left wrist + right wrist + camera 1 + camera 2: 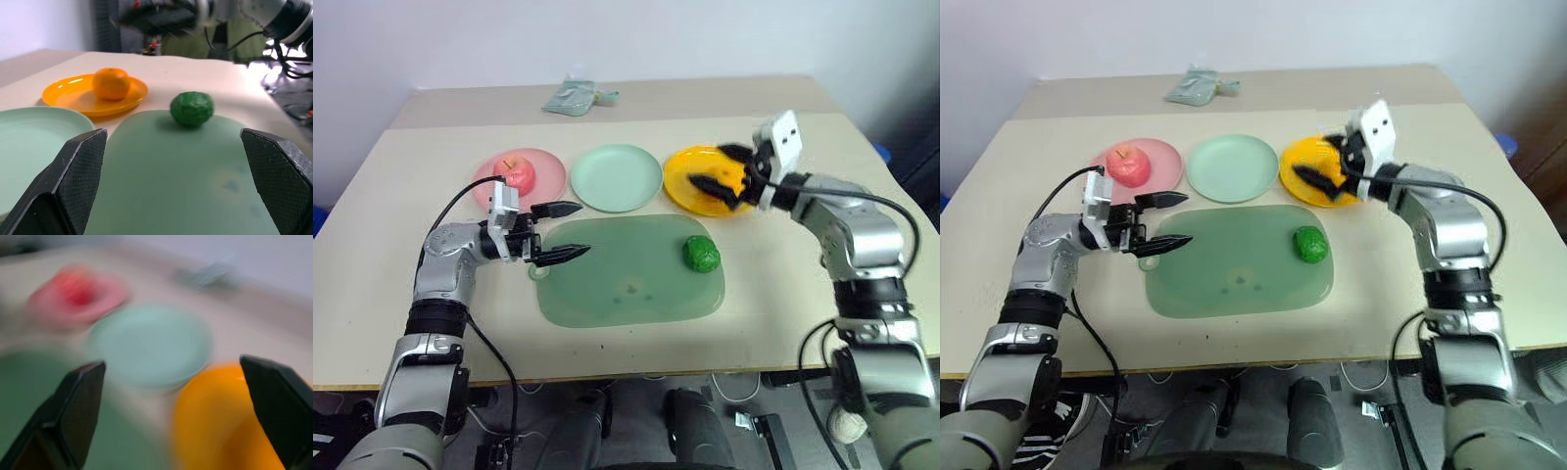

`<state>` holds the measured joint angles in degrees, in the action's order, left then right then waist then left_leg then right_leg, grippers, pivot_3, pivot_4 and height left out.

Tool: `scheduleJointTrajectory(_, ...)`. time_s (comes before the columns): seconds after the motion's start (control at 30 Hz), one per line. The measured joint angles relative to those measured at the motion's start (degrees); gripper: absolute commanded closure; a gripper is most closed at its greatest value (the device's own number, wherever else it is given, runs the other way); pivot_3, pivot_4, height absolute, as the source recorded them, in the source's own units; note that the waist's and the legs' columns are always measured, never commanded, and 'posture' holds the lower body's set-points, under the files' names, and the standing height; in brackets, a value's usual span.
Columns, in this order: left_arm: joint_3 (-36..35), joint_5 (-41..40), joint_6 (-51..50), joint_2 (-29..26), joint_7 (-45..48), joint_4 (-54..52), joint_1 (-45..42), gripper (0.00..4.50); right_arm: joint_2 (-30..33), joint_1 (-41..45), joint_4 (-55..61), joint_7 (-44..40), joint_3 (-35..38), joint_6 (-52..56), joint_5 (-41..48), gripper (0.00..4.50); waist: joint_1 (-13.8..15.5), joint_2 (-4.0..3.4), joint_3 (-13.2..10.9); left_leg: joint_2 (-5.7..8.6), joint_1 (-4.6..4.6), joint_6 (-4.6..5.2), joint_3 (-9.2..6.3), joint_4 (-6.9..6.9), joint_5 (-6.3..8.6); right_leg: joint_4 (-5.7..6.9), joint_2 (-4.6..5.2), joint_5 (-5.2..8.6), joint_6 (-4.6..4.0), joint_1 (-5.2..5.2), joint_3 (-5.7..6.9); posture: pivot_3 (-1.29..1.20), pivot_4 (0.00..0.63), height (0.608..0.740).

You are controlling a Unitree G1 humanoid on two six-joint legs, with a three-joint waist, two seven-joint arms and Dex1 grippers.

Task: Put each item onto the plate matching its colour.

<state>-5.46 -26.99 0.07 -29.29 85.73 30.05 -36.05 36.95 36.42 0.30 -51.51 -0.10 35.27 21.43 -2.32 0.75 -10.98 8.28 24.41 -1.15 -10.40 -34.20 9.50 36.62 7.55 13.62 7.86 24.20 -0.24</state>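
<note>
Both grippers are hanging open and empty, right gripper [724,168] over the yellow-orange plate [680,181] bearing the orange [111,83], left gripper [563,231] beside the cutting board [626,284].

Silver-grey metal arms with black joint bands — black cables looping alongside. White camera blocks at both wrists. Black pointed fingers [555,209], textured pads [80,169] — matte, finely dotted.

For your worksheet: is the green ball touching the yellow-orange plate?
Apart. The left wrist view shows the green ball on the cutting board, bare table between it and the yellow-orange plate.
</note>
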Motion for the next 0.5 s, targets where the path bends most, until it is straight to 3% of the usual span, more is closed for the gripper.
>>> scheduleJointTrajectory(0.13, 0.2, -0.2, -1.3, -0.2, 1.6, -1.1, 0.1, 0.00, 5.4, -4.9, 8.3, -4.1, -6.6, 5.7, -0.3, 0.04, -0.3, 0.00, 0.0, -0.08, -0.01, -0.01, 0.10, 0.00, 0.00, 0.02, -0.02, 0.01, -0.01, 0.05, -0.05, 0.00, 0.150, 0.740)
scheduleJointTrajectory(0.33, 0.7, 0.5, -1.4, -0.6, 1.9, -1.1, 0.1, 0.00, 6.5, -6.4, 6.4, -1.3, -12.6, 3.4, -7.7, 0.04, 0.1, 0.01, 0.0, -0.09, -0.01, 0.00, 0.24, 0.00, 0.01, 0.00, 0.00, 0.00, -0.01, 0.07, -0.14, 0.00, 0.150, 0.740)
scheduleJointTrajectory(0.43, 0.7, 0.6, -1.9, -0.6, 1.5, -1.3, 0.1, 0.00, 6.5, -6.7, 2.9, -0.6, -13.6, 2.5, -10.2, 0.81, 0.3, 0.01, 0.0, -0.08, -0.01, 0.00, 0.25, 0.00, 0.01, 0.00, 0.00, 0.00, -0.01, 0.07, -0.15, 0.00, 0.150, 0.740)
scheduleJointTrajectory(0.5, 0.8, 0.6, -2.0, -0.6, 1.2, -1.9, 0.1, 0.00, 6.5, -6.7, 2.6, -1.1, -13.7, 1.9, -10.7, 1.67, 0.3, 0.01, 0.0, -0.09, -0.01, 0.00, 0.25, 0.00, 0.01, 0.00, 0.00, 0.00, -0.01, 0.08, -0.16, 0.00, 0.150, 0.740)
